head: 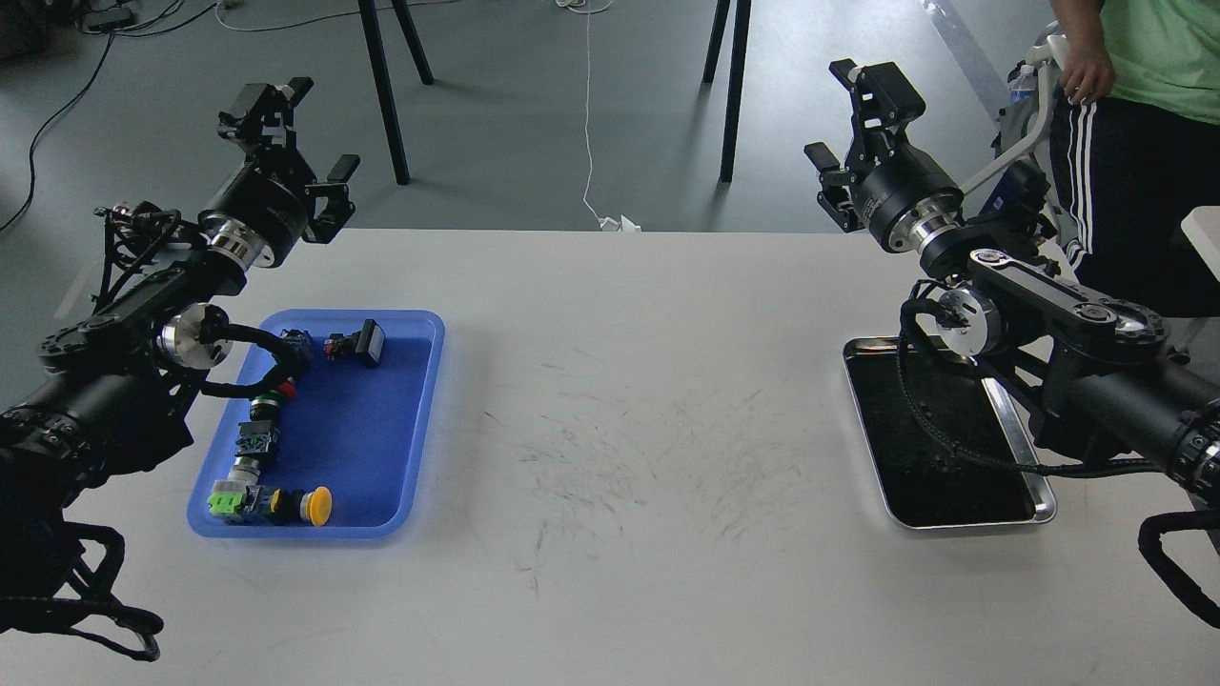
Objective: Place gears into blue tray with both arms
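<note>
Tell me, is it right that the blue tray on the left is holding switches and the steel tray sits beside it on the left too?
Not quite. The blue tray with switches is left, but the steel tray sits far right, per the head view.

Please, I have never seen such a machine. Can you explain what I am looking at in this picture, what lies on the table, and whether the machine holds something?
The picture is taken from the robot's own head, looking down at a white table. The two black arms are its own. Its left gripper and right gripper are raised at the table's far edge, both open and empty. On the left lies a blue tray with several push-button switches inside. On the right lies a steel tray with a dark inside, partly hidden by the right arm. I cannot make out any gears. A person stands at the top right.
</note>
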`<state>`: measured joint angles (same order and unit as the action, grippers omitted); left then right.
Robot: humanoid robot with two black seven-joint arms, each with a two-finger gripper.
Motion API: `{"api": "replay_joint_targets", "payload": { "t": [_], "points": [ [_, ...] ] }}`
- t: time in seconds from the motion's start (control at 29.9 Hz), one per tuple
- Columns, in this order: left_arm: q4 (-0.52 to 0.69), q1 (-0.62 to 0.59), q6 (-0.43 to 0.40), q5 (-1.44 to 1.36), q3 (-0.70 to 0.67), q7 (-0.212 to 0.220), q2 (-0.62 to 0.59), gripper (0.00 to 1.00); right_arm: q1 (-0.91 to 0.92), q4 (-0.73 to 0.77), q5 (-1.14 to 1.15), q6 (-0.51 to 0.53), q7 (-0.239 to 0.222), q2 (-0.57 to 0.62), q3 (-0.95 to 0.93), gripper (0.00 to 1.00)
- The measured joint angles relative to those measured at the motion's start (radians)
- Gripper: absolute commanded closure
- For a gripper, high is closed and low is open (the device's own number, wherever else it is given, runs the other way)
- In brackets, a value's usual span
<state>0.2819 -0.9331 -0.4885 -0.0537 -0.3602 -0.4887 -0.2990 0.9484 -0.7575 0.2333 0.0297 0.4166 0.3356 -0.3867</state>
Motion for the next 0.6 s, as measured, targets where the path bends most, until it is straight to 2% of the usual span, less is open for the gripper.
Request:
{"api": "replay_joint_targets", "payload": {
  "t": [0.33,0.6],
  "points": [
    [0.000,0.003,0.000,-0.001,0.004,0.000,0.006,0.02,-0.029,0.000,-0.055,0.001,0.001,0.011,-0.061,0.01],
    [-0.003,0.015,0.000,-0.003,0.020,0.000,0.001,0.02,-0.035,0.001,-0.057,-0.042,0.001,-0.004,-0.063,0.01]
  ]
}}
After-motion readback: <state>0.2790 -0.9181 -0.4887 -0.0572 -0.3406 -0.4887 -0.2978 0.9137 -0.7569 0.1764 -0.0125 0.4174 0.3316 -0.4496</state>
